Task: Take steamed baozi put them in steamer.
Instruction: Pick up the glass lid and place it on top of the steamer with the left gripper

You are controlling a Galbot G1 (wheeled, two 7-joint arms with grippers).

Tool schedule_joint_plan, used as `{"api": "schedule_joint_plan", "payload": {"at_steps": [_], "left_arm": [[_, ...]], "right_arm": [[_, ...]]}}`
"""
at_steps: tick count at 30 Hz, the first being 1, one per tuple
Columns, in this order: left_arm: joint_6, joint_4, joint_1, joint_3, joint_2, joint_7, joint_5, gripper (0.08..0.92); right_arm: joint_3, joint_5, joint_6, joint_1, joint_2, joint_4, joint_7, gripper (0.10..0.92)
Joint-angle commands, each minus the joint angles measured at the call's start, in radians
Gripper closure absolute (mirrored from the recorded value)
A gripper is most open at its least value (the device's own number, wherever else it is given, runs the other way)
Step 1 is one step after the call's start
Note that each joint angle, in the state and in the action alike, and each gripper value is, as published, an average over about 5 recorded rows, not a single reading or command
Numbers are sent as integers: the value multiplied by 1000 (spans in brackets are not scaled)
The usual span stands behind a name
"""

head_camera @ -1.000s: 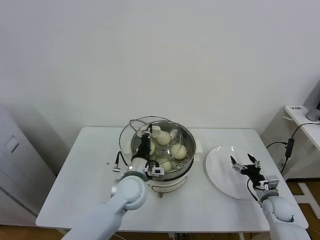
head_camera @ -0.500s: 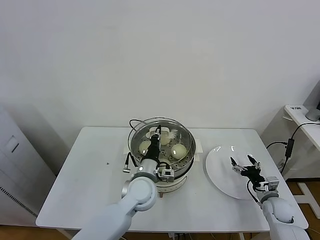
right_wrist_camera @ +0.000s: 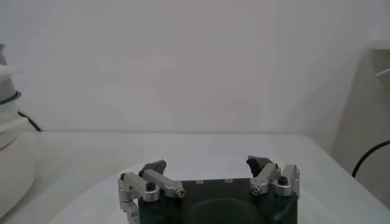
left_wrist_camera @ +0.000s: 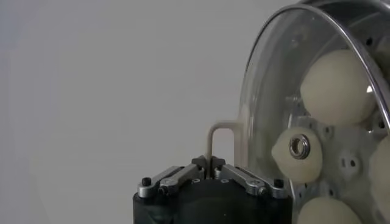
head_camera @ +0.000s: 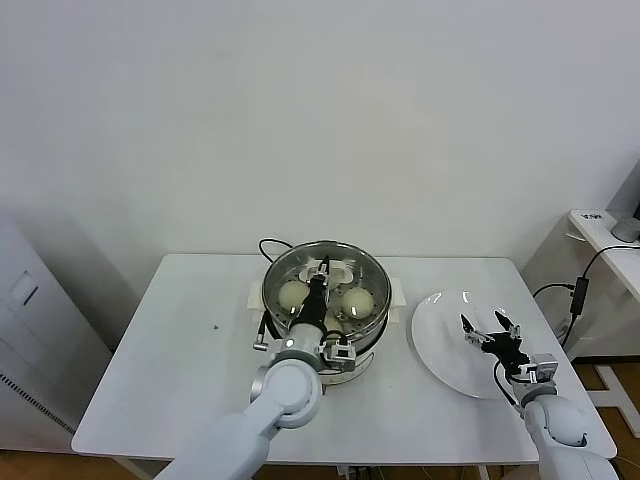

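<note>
Cabinet [head_camera: 30,310], grey, is seen at the far left edge of the head view, apart from the white table [head_camera: 170,360] on which everything else stands.

Left gripper [head_camera: 322,270] is reached forward over the steamer [head_camera: 372,325], with the left arm rising from the near table edge and hiding the front of the white cooker base. In the left wrist view the fingers [left_wrist_camera: 183,175] are drawn close together and clamped on the cream handle [left_wrist_camera: 220,135] of the glass lid [left_wrist_camera: 286,67]. The lid is held over the steel basket and covers it; whether its rim is seated on the basket cannot be told.

Steamed baozi [head_camera: 294,294] are seen through the glass, inside the perforated basket: one pale bun on the left, one [head_camera: 357,301] on the right, a third partly hidden behind the arm near the front. More buns [left_wrist_camera: 337,87] are shown pressed close under the lid in the wrist view. A black cord [head_camera: 268,245] loops behind the steamer, towards the wall.

White plate [head_camera: 440,345], flat and round, lies just beside the steamer on its right.

Right gripper [head_camera: 490,335] is held above the plate, with fingers [right_wrist_camera: 152,172] spread well apart and nothing between them.

Side desk [head_camera: 605,240] with a black cable [head_camera: 570,290] hanging beside it is seen at the far right, apart from the table.
</note>
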Motion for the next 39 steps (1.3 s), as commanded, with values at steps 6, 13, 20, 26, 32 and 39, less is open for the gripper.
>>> {"api": "schedule_joint_plan", "payload": {"at_steps": [6,13,20,26,32,39], "left_arm": [[-13,28,6,-5,-7,-22,0,894],[-16,31,21,-12,-6,-41,-11,894],[18,-3,52,-26,7,-59,-78,847],[-48,-180,113,-96,51,-29,-248,680],[-227,-407,177,-227,125,131,-691,506],[-365,-502,235,-453,148,61,-1485,307]], "right_arm": [[2,1,1,1,1,-1,-1,203],[4,2,2,-4,3,2,-6,203],[3,2,1,1,4,3,-8,203],[3,5,0,2,3,9,-17,203],[-2,13,-7,14,-1,15,-33,203],[-20,59,-58,11,-3,63,-19,203]]}}
